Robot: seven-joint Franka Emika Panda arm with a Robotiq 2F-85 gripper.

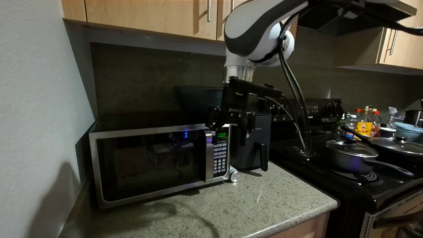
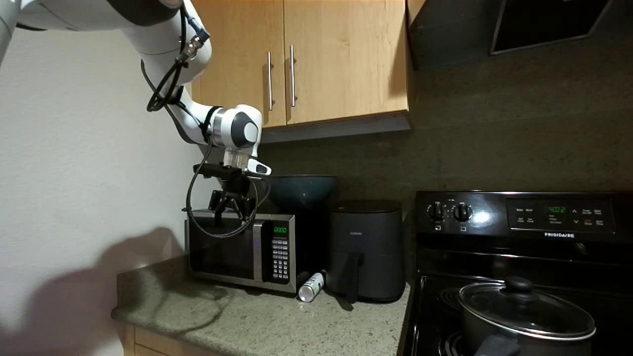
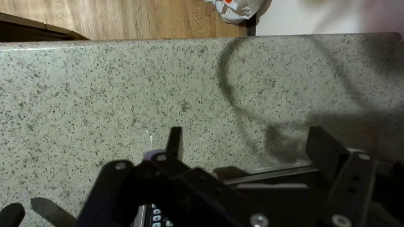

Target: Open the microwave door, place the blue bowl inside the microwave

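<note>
From here gripper [image 3: 247, 143] is spread, empty, high nr microwave [image 1: 158, 165] front, w/ door handle [image 2: 257, 252] running vert. below.

Microwave door [image 1: 150, 165] closed, bowl [image 2: 303, 192] upright

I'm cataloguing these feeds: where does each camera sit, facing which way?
In an exterior view: near the side wall, facing the microwave at a slant; arm and pincer show.
In an exterior view: roughly before the stove, facing the back wall; arm and pincer show.
Wrist view: on the wrist, facing down over counter and floor; just the pincer shows.
Both exterior views share microwave and blue bowl.
</note>
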